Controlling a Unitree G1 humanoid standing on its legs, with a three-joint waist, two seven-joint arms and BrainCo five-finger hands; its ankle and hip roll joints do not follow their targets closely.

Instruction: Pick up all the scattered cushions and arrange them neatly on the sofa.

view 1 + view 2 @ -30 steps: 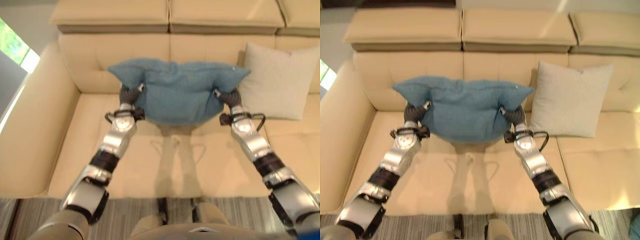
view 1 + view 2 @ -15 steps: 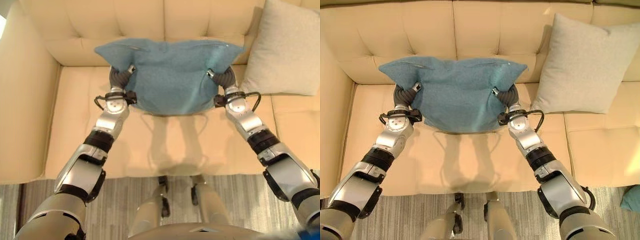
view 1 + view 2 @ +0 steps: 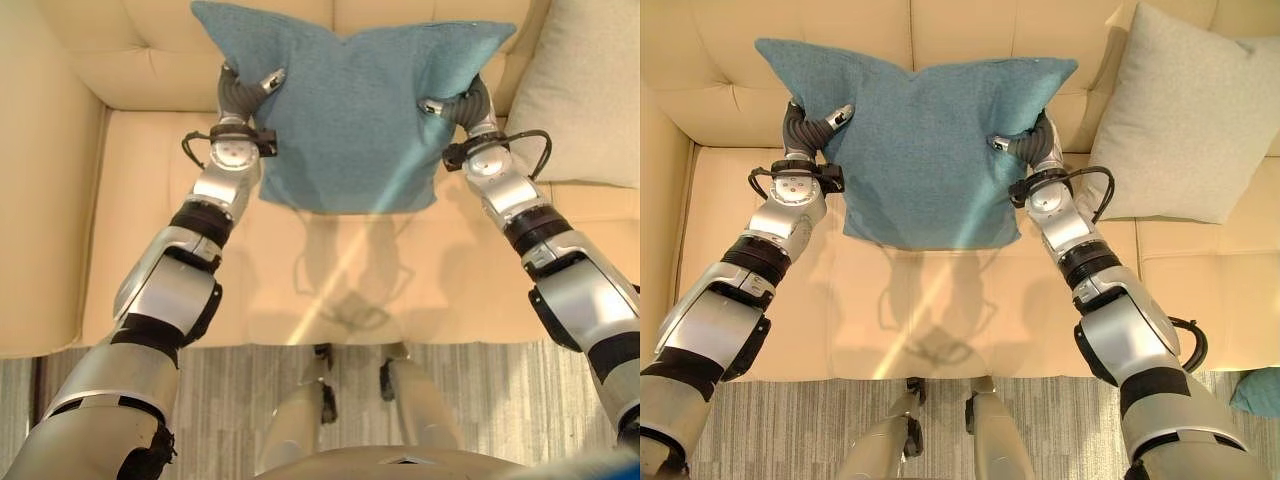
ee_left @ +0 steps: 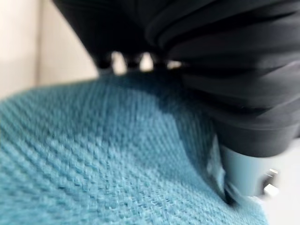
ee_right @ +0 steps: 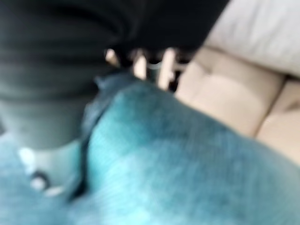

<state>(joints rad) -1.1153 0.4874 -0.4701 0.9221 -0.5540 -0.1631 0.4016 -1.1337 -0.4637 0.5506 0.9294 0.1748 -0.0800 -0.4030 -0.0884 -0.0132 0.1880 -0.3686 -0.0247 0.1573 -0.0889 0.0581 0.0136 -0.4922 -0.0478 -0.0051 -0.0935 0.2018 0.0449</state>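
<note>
Both hands, left [image 3: 243, 92] and right [image 3: 462, 103], are opening to let go of the blue cushion [image 3: 350, 110] at its sides, placing it against the sofa [image 3: 120, 60] back; next: release, beside the beige cushion [image 3: 1185, 120].

Teal-blue woven cushion [image 3: 925, 150]. Pale grey-beige cushion [image 3: 1185, 125], plain. Sofa [image 3: 940, 310] cream-tan, plain. Floor rug [image 3: 810, 430] grey, thin stripes. Another teal cushion [image 3: 1260, 390], floor edge.

Both eye views are looking steeply down from the robot's head at the sofa [image 3: 60, 200], sharing the blue cushion [image 3: 930, 150] and the pale cushion [image 3: 1185, 120] (slightly offset sideways). Each wrist view is peering along its own hand, pressed very near blue fabric.
</note>
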